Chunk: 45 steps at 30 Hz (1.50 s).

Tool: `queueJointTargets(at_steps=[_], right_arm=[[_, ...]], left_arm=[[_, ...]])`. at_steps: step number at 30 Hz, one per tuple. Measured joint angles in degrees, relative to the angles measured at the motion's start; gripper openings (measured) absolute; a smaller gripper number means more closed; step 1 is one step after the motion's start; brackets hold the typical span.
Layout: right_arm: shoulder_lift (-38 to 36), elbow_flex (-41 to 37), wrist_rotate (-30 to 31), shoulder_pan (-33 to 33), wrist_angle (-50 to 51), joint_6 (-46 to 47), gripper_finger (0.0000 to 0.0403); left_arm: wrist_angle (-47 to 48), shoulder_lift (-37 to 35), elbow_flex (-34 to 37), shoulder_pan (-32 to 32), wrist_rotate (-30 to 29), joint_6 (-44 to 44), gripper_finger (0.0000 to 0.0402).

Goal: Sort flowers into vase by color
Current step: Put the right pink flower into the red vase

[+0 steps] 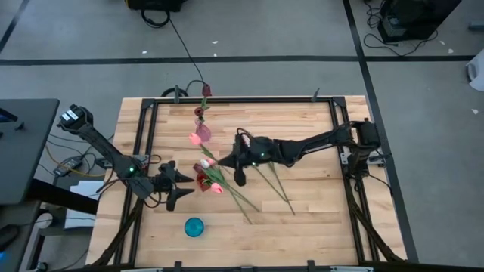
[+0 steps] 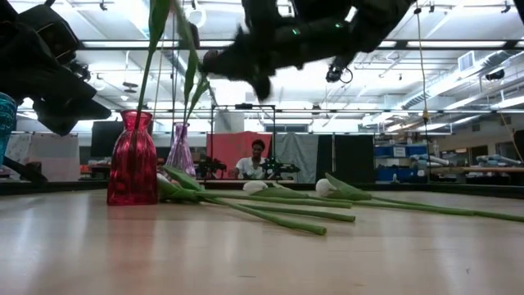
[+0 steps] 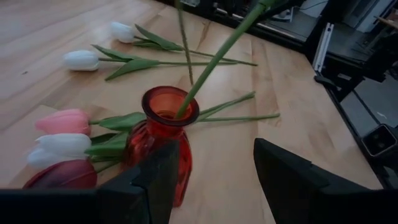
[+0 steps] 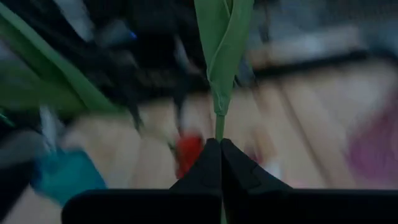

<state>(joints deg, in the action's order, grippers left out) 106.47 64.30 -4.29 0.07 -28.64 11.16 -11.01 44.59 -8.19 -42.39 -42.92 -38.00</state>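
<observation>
Robotics lab: framed workbench (image 1: 318, 219), cabled floor.

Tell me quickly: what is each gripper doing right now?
Left gripper: open, empty, beside the red ribbed glass vase.
Right gripper: closed on a thin green flower stem held up in the air.

Teal vase (image 1: 194, 227), person (image 2: 257, 158) in bkgd

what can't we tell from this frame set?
- Held tulip's head: in the right wrist view only the stem shows, pinched in the shut right end effector; the head is cut off by the top edge.
- Right wrist background: motion-blurred, so the vases behind are just colour smears.
- Red vase base: hidden in the left wrist view behind the open left end effector.
- Low view: flower heads behind the red vase are hidden.
</observation>
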Motion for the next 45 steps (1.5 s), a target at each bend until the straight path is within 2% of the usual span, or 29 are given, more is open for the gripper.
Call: queueJointTargets(at_steps=[5, 13, 20, 31, 38, 45], right_arm=[[3.39, 3.47, -4.16, -0.55, -11.16, -5.61, 0.0001], [9.4, 15.28, -5.55, -1.1, -11.95, -14.22, 0.0], [12.67, 21.88, -10.69, -2.29, -11.65, -10.96, 0.0001], [12.53, 22.05, -12.11, -2.3, -13.82, -8.33, 0.0002], [17.48, 22.05, -12.05, -1.23, -18.94, -6.2, 0.0002], [18.17, 22.03, -12.37, -1.3, -15.99, -7.97, 0.0003]], left_arm=[[0.28, 0.01, 0.0, 0.0, -1.45, 0.1, 0.0214], [0.88, 0.01, 0.01, 0.0, -3.1, 0.22, 0.0214], [2.96, 0.01, 0.02, 0.0, -3.11, -0.09, 0.0214], [3.06, 0.01, 0.01, 0.0, -4.1, -0.2, 0.0214], [3.03, 0.03, 0.02, 0.0, -5.87, 0.07, 0.0214], [3.02, 0.03, 0.02, 0.0, -5.42, 0.11, 0.0214]])
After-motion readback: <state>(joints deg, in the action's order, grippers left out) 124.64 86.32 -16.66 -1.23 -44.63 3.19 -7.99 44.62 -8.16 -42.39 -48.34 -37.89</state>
